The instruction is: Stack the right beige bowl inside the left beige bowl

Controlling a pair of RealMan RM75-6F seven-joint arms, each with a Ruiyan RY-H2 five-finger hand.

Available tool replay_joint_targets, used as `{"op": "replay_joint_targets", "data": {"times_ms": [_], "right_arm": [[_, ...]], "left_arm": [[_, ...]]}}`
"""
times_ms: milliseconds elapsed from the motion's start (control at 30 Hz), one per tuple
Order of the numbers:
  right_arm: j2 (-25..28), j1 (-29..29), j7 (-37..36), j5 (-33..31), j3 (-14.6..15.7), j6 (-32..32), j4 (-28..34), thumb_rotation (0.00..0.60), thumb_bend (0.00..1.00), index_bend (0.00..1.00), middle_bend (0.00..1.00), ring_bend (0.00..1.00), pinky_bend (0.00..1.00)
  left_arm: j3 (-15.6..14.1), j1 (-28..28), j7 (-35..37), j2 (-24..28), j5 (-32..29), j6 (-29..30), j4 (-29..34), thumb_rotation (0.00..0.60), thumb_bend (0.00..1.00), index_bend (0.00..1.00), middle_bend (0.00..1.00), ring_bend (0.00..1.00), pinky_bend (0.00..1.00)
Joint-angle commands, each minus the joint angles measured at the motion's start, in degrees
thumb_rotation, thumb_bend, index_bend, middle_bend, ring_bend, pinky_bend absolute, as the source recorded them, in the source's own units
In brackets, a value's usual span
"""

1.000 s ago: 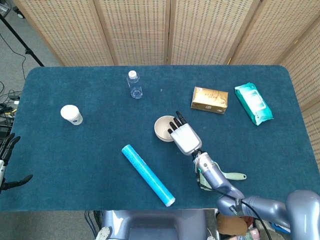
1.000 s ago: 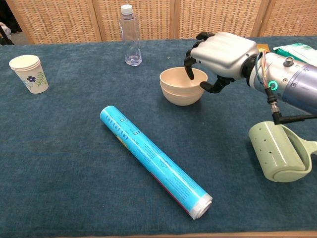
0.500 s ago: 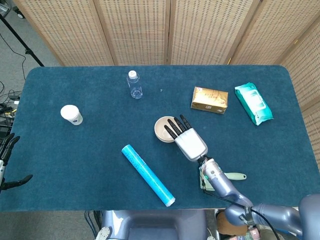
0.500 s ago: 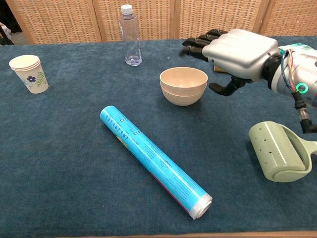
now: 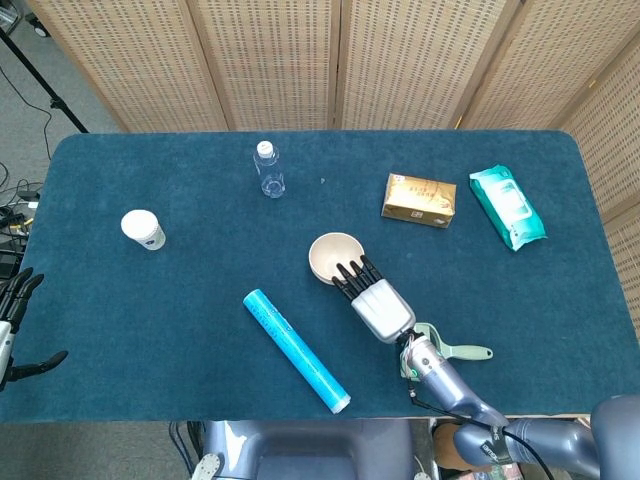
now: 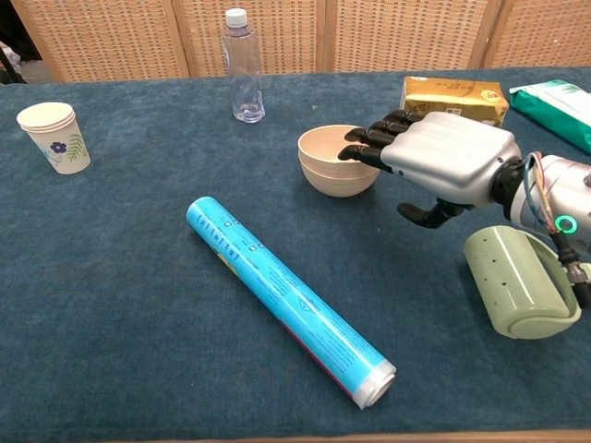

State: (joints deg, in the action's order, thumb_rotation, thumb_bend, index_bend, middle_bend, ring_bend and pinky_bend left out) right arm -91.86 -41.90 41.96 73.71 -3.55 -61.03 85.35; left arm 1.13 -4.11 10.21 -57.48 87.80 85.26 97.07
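Note:
Two beige bowls point(image 5: 333, 256) point(image 6: 336, 160) sit nested one inside the other near the middle of the table. My right hand point(image 5: 375, 298) point(image 6: 441, 166) hovers just to the near right of the stack, palm down, fingers stretched out and apart, holding nothing. In the chest view its dark fingertips point(image 6: 362, 146) overlap the bowls' right rim; whether they touch it I cannot tell. My left hand point(image 5: 14, 320) shows at the far left edge of the head view, off the table, fingers spread and empty.
A blue tube point(image 5: 296, 350) point(image 6: 288, 296) lies diagonally at the near left. A green lint roller point(image 6: 523, 282) point(image 5: 449, 353) lies beside my right wrist. A water bottle point(image 5: 268, 169), paper cup point(image 5: 143, 229), tan tissue pack point(image 5: 418, 200) and green wipes pack point(image 5: 507, 206) sit farther off.
My right hand let go of the nested bowls, straightened its fingers and drew back toward the near edge and lower. The bowls stayed put.

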Motion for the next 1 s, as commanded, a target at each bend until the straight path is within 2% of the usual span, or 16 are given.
{"op": "replay_joint_targets", "data": {"times_ms": [33,1000], "right_arm": [[-0.38,0.07,-0.16,-0.08,-0.24,0.08,-0.58,0.6,0.51,0.0,0.0,0.0,0.0],[-4.03,0.64,1.4,1.64,0.08,0.36,-7.02,0.6,0.51,0.0,0.0,0.0,0.0]], "left_arm": [[0.06,0.0,0.21,0.05,-0.07,0.03,-0.07,0.6,0.0,0.0,0.0,0.0,0.06],[0.05,0.17,0.78,0.21,0.06,0.44,-0.15,0.6,0.0,0.0,0.0,0.0,0.06]]}}
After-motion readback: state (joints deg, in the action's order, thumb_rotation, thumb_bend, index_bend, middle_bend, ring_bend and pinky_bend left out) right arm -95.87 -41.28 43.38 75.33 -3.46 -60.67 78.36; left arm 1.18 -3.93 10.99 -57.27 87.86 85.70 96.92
